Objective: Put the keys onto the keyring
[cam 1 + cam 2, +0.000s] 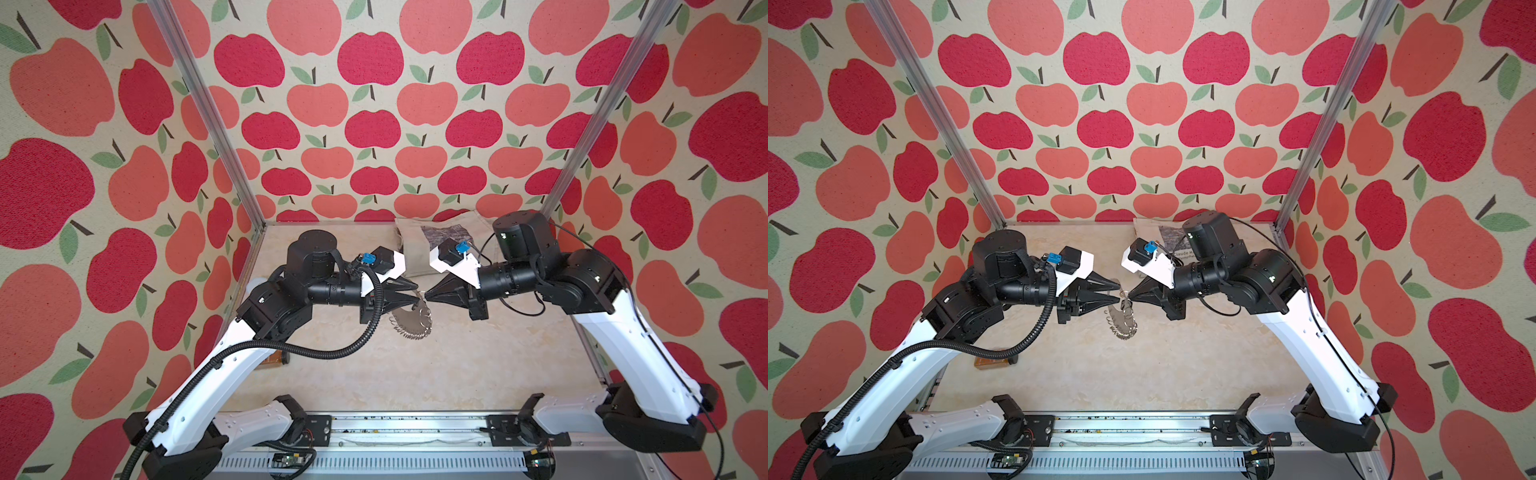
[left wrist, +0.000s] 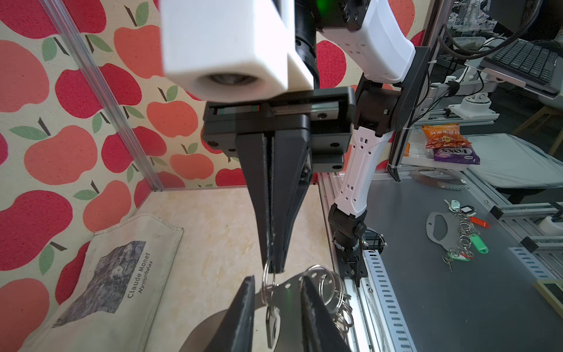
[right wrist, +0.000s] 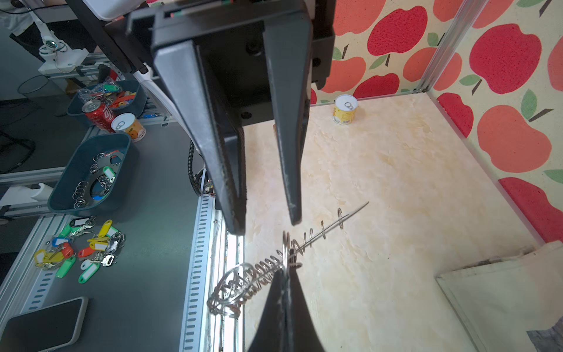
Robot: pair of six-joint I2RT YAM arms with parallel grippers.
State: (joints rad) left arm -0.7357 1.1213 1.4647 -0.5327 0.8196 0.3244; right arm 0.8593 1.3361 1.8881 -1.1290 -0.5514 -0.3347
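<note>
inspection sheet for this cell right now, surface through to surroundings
surface: marbled table, no spill seen
job's things: keyring held up off the table; silver key hangs at the pinched ring; tag not seen
clutter: tote bag at the back; yellow can near a corner; amber thing partly under the left arm
grippers: right gripper shut on a keyring ring; left gripper open around the key
cables: black hose sags from the left arm; thin cable loops below the right arm
surroundings: apple-print walls; bench outside with tagged keys, bins, phone
</note>
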